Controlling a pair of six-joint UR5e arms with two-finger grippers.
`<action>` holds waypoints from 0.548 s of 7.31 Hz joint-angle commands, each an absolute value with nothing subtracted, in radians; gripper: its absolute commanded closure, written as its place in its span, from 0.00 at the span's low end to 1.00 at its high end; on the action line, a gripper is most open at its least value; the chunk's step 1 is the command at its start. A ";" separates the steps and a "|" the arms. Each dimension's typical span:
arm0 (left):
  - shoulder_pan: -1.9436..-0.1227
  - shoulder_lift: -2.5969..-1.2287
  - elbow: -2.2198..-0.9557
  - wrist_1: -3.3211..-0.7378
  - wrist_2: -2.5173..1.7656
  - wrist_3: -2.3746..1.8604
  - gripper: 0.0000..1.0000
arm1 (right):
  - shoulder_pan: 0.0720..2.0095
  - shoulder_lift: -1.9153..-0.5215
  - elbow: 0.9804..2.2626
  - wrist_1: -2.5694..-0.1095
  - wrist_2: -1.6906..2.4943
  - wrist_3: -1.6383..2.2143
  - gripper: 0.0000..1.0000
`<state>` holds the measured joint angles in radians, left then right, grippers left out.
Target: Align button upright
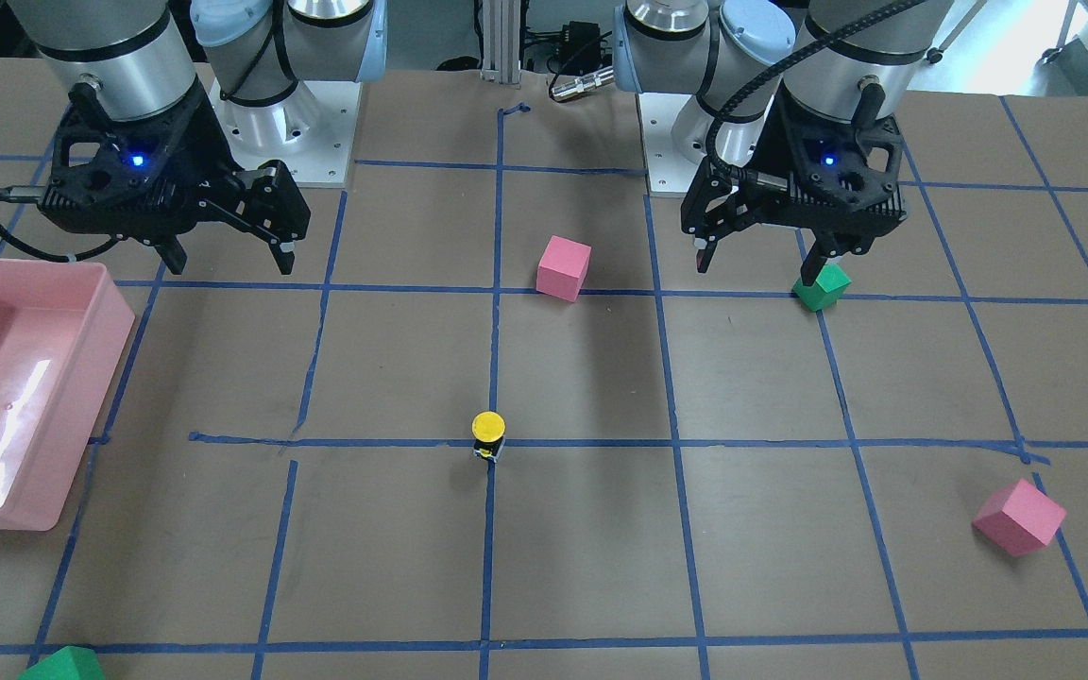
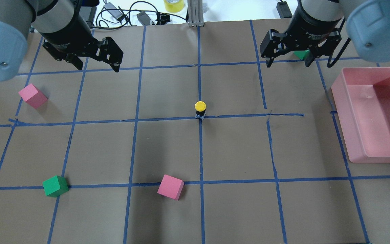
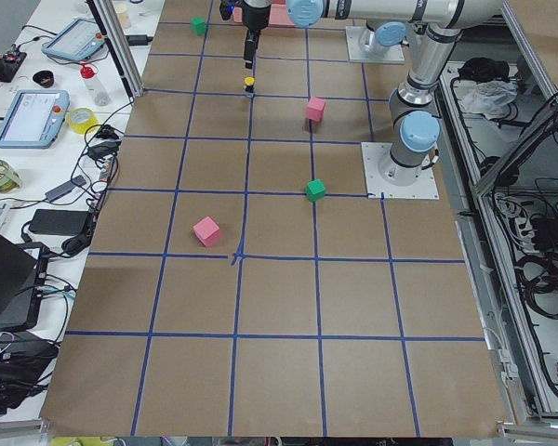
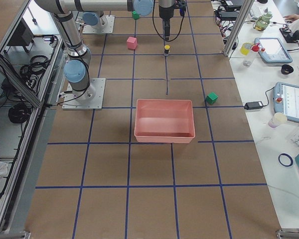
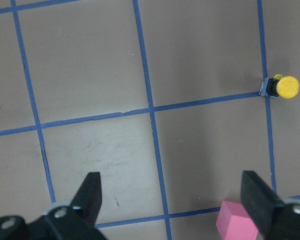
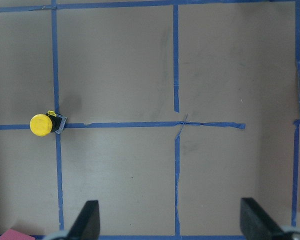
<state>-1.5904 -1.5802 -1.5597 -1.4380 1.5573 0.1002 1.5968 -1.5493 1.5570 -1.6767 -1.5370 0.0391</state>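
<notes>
Your left pincer [image 2: 98, 67] and right pincer [image 2: 288, 63] both hang wide open, holding nothing, above the worktop [image 2: 168, 149]. The button [image 2: 200, 108] sits between them on a tape crossing at mid-worktop, well apart from each, and neither arm is clearly nearer. Its long axis looks vertical, yellow cap on top and base down, so you likely need only a check from above, not a tipping move.

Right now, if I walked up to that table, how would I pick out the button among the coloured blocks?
Find the brown table gridded with blue tape, then the tape crossing at its middle. The button stands there alone, upright. It is far smaller than the pink cubes and green cubes, with a round yellow cap on a black body.
</notes>
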 commanded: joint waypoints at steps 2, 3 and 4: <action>-1.589 -1.578 -1.562 -1.437 1.557 0.101 0.00 | 1.597 -1.549 1.559 -1.677 -1.536 0.046 0.00; -1.589 -1.578 -1.562 -1.437 1.559 0.103 0.00 | 1.598 -1.548 1.560 -1.677 -1.536 0.048 0.00; -1.589 -1.578 -1.562 -1.437 1.560 0.103 0.00 | 1.598 -1.549 1.560 -1.677 -1.534 0.048 0.00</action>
<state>-1.5892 -1.5786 -1.5615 -1.4373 1.5582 0.1020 1.5978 -1.5486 1.5595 -1.6766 -1.5354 0.0465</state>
